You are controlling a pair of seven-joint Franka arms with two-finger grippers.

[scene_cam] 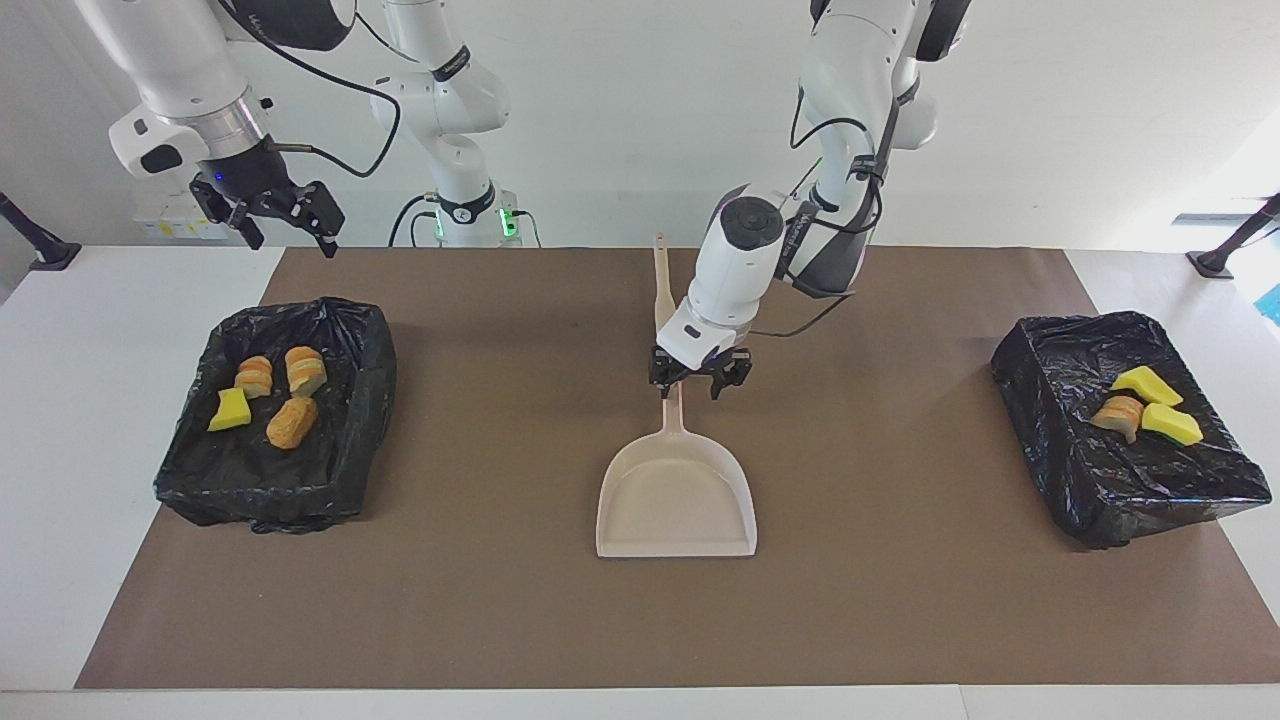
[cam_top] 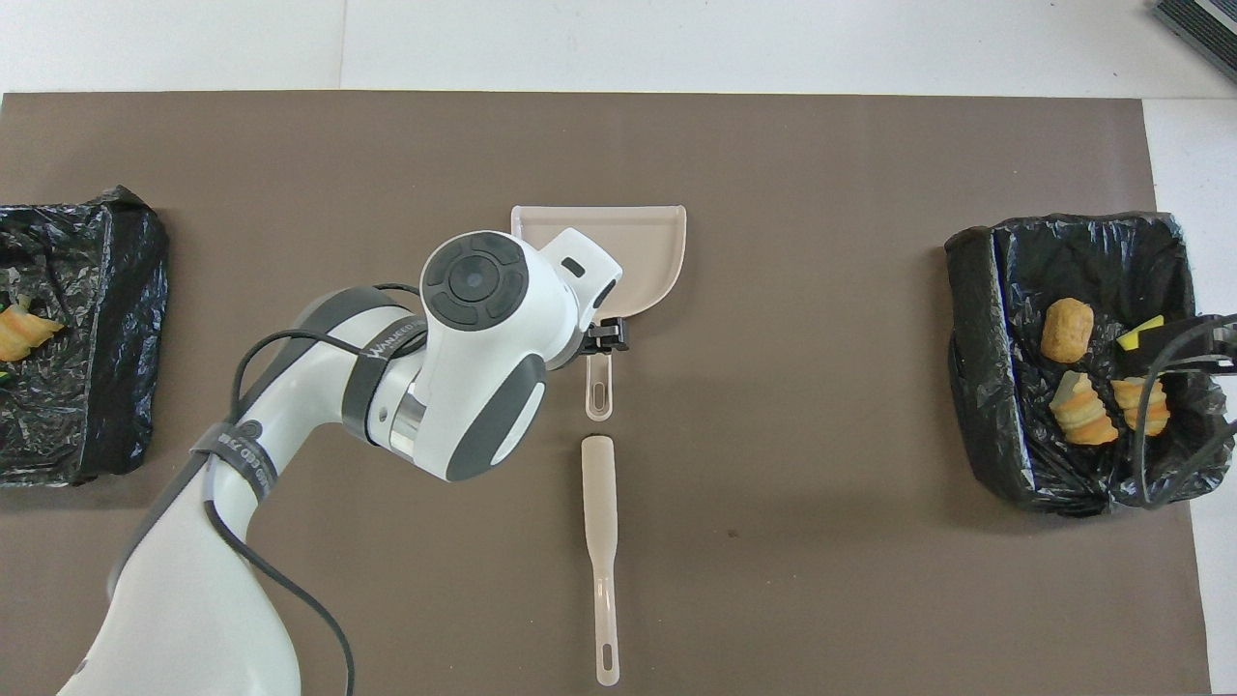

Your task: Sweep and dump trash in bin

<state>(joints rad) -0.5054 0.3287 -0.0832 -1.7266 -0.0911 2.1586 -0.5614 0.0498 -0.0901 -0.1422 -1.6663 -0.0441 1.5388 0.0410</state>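
Left gripper (scene_cam: 700,385) spread above beige dustpan (scene_cam: 676,495) handle mid-mat, brush (cam_top: 599,541) just nearer robots, right gripper (scene_cam: 285,222) open over a black-lined tray.

High facing camera across the table, steep overhead camera, both sharing the brown mat (scene_cam: 500,600).

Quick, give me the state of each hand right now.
Left hand: open, over the dustpan handle, holding nothing.
Right hand: open, empty, waiting above a black-lined tray.
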